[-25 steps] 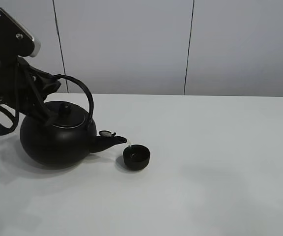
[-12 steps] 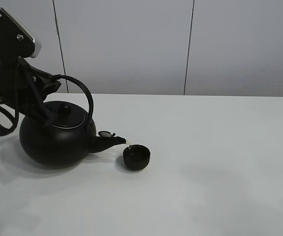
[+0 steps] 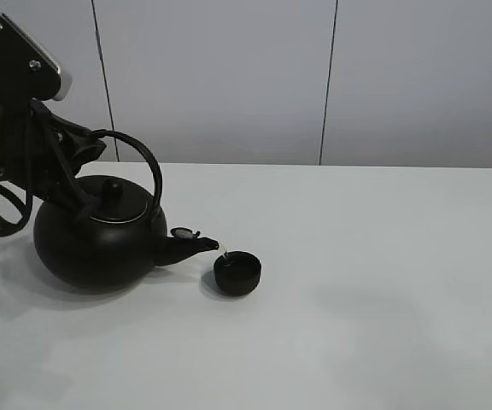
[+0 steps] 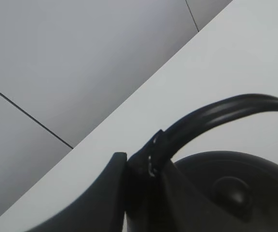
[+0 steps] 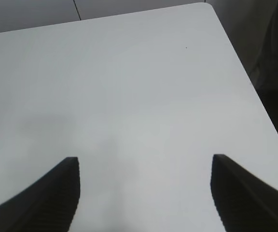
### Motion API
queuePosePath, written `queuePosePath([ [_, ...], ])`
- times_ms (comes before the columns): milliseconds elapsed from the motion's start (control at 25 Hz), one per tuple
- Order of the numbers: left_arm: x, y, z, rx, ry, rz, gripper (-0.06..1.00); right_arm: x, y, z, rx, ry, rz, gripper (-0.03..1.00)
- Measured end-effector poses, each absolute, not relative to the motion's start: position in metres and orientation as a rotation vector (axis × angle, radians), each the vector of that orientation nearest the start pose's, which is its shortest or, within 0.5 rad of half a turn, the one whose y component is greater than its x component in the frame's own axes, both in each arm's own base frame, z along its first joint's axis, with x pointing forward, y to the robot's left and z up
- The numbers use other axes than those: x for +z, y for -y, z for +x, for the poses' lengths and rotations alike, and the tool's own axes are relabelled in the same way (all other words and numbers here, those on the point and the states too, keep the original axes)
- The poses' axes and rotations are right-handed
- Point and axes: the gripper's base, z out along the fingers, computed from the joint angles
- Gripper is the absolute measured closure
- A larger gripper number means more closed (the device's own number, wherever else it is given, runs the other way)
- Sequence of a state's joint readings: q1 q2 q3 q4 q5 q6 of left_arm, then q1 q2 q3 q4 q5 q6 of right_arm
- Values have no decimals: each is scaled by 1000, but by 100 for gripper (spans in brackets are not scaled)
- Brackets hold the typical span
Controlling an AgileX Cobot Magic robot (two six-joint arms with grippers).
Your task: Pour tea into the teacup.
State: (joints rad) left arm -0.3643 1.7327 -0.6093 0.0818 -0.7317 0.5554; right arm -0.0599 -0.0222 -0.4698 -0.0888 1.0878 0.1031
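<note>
A large black round kettle (image 3: pixel 96 243) with an arched handle (image 3: pixel 139 158) is tilted, its spout (image 3: pixel 196 245) just left of the teacup. The teacup (image 3: pixel 237 272) is a small black handleless cup on the white table. A thin pale stream runs from the spout tip into the cup. My left gripper (image 3: pixel 84 149) is shut on the kettle's handle; the left wrist view shows its fingers (image 4: pixel 134 169) clamped on the handle (image 4: pixel 216 113) above the lid knob (image 4: pixel 233 189). My right gripper (image 5: pixel 144 193) is open and empty over bare table; it is out of the exterior view.
The white table (image 3: pixel 383 282) stretches right of the cup. Its right edge and rounded far corner (image 5: pixel 209 7) show in the right wrist view. A grey panelled wall (image 3: pixel 331 77) stands behind the table.
The kettle has shifted very slightly left and tipped a touch more; the spout stays at the cup. The cup has not moved.
</note>
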Motion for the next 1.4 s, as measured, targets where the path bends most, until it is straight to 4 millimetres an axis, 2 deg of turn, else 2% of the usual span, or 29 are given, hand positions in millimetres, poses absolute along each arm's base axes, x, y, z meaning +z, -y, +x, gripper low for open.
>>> queuePosePath([
  [160,163,117,295,97,-1662,873,82,267,7,-7,-81,-2070,174,45],
  [400,169,114,294,-85,-1769,591,82,267,7,-6,-80,-2068,174,45],
  [560,168,110,287,-158,-1798,476,82,267,7,-6,-80,-2067,174,45],
  [800,155,96,272,-144,-1816,448,82,267,7,-6,-80,-2067,174,45],
  [1000,152,83,267,-98,-1784,427,82,267,7,-6,-80,-2067,174,45],
  [1400,133,84,270,-90,-1772,450,82,267,7,-6,-78,-2067,174,45],
])
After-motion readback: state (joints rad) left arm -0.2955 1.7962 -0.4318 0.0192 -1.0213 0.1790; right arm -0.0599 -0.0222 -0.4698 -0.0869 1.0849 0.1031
